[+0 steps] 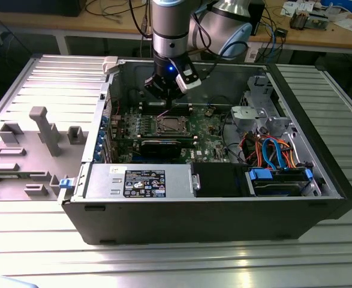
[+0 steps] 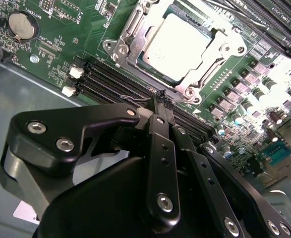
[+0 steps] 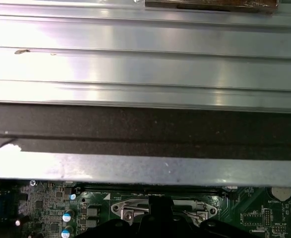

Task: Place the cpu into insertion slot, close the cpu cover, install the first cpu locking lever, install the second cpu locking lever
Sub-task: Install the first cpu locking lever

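In the second wrist view the cpu (image 2: 180, 44) lies flat in the insertion slot (image 2: 185, 91), its pale metal top showing. The silver cpu cover (image 2: 128, 42) is down around it. My gripper (image 2: 162, 98) is shut, its black fingers (image 2: 161, 148) meeting at a point just beside the slot's edge, by the memory slots. A thin wire locking lever (image 2: 135, 100) runs up to the tips; I cannot tell whether it is clamped. In the exterior view the gripper (image 1: 166, 107) hangs right behind the slot (image 1: 167, 125) on the green board. The first wrist view catches the slot's rim (image 3: 130, 208).
The board sits inside an open computer case (image 1: 92, 180) on a ribbed metal table (image 1: 164, 264). A black graphics card (image 1: 167, 144) lies in front of the slot, with a power supply (image 1: 140, 183), drive cage (image 1: 265, 114) and cables (image 1: 271, 150) nearby. A grey fixture (image 1: 44, 129) stands on the exterior view's left.
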Motion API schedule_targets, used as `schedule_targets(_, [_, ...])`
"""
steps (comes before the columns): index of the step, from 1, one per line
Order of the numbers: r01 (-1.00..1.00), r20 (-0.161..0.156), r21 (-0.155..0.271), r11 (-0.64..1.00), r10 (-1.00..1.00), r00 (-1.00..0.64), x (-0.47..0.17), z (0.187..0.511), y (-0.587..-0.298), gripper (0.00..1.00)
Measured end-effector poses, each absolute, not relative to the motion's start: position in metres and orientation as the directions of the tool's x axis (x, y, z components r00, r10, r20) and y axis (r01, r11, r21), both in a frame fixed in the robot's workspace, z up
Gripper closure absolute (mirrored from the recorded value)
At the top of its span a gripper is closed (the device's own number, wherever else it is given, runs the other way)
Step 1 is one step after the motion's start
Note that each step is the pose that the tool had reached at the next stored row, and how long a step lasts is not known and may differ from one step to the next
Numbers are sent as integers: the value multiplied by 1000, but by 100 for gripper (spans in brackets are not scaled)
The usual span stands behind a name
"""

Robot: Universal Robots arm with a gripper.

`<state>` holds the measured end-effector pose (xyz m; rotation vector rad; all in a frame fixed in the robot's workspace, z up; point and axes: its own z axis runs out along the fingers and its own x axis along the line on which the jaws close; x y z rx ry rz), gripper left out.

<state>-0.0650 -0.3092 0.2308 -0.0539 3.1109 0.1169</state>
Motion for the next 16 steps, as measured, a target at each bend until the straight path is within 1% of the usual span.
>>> schedule_targets(16, [-30,-29,71,997,-28,-999,-49,223,-309,89])
